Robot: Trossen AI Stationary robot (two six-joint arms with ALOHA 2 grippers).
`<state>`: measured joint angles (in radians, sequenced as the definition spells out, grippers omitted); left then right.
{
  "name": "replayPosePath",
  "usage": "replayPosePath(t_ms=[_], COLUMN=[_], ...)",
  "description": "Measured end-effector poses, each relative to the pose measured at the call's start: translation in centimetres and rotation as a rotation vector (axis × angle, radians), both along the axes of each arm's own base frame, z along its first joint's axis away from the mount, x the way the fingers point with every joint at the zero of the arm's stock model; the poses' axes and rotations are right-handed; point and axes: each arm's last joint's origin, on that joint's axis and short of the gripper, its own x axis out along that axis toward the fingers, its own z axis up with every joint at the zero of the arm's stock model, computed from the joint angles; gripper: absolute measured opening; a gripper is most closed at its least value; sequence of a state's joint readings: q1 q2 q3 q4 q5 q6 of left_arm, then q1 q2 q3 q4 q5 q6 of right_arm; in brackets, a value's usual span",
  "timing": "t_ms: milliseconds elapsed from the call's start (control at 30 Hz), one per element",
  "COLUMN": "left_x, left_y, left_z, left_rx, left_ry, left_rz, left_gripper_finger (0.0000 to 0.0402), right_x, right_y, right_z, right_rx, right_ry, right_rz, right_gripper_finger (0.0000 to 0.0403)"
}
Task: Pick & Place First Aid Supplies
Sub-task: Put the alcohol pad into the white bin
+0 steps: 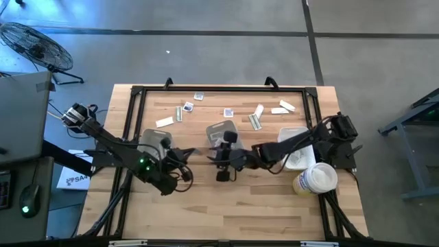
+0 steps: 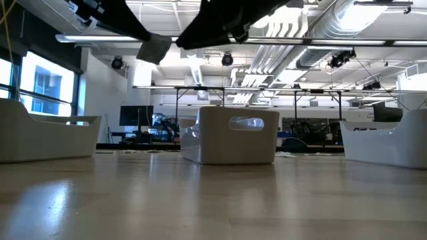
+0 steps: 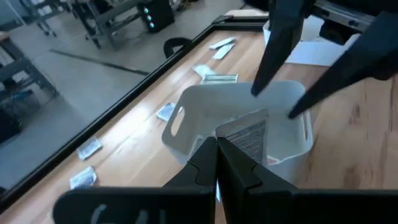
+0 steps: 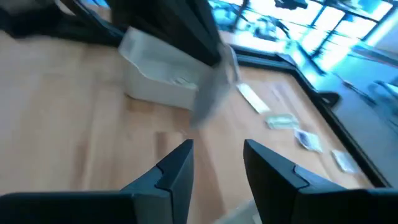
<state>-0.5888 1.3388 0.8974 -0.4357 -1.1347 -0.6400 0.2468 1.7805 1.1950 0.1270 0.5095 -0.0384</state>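
Sachet (image 3: 249,135) pinched in the closed left gripper (image 3: 217,149), poised between the left and middle grey trays (image 3: 186,106) for handing over; right gripper (image 4: 217,158) hovers open nearby. Other packets (image 1: 257,116) lie along the worktop's (image 1: 274,206) far edge.

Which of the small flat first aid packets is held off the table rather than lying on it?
The square grey-white sachet with dark print, pinched in the shut left pincer to the left of the grey middle tray; the others lie scattered on the wooden table.
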Motion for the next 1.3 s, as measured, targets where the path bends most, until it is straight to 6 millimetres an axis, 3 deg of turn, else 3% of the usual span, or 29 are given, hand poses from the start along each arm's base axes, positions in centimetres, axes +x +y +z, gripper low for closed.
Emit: replayPosePath(t_ms=[200, 433, 567, 733, 900, 1133, 1300], left_x=[0.5, 0.8, 0.8, 0.7, 0.8, 1.6, 1.7], left_y=[-0.3, -0.5, -0.5, -0.5, -0.4, 0.9, 2.2], left_z=[0.5, 0.9, 0.9, 0.8, 0.8, 0.5, 0.0], left_rx=[0.042, 0.057, 0.057, 0.060, 0.044, -0.022, -0.007], left_ry=[-0.004, -0.018, -0.017, -0.011, -0.001, 0.056, 0.115], left_rz=[-0.039, -0.056, -0.057, -0.057, -0.074, -0.105, -0.061], left_gripper_finger=[0.0000, 0.0000, 0.0000, 0.0000, 0.0006, 0.0089, 0.0155], right_x=[0.6, 0.9, 0.9, 0.9, 0.9, 0.3, -2.1], right_y=[-0.6, -1.7, -1.9, -1.9, -2.0, -2.1, -2.8], right_z=[0.5, 0.8, 0.8, 0.7, 0.7, 0.5, 1.2], right_rx=[0.102, 0.135, 0.136, 0.134, 0.119, 0.085, 0.062], right_ry=[-0.055, -0.088, -0.090, -0.088, -0.085, -0.017, 0.143], right_rz=[0.134, 0.108, 0.086, 0.083, 0.070, 0.027, -0.105], right_gripper_finger=[0.0133, 0.0131, 0.0098, 0.0015, 0.0017, 0.0005, 0.0002])
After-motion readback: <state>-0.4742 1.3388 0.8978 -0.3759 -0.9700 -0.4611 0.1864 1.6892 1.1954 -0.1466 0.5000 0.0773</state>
